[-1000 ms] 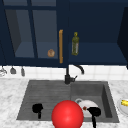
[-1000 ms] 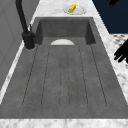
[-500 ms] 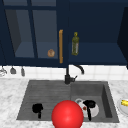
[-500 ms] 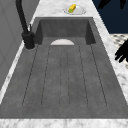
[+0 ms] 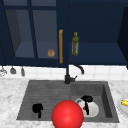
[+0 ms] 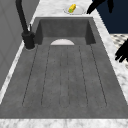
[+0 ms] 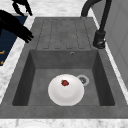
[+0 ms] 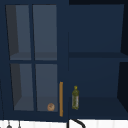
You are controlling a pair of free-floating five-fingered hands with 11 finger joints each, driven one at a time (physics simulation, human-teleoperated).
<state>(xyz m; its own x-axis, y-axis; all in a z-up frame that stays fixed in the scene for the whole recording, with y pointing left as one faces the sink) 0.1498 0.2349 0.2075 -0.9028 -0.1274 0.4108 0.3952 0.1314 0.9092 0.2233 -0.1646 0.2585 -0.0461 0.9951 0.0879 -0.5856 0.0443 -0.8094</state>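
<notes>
My left hand hangs in front of the sink, short of the ribbed drainboard, fingers relaxed and holding nothing; the left side view has it out past the sink's front rim. My right hand hovers open at the sink's front edge, short of a white plate that lies on the basin floor. From the right side this hand reaches in from the front edge with straight fingers. A small red piece rests on the plate. A large red ball sits in front of the sink's middle.
A black faucet stands behind the sink. A small plate with a yellow item sits on the counter at the right. The cabinet above holds an olive oil bottle on an open shelf and a round brown item behind glass.
</notes>
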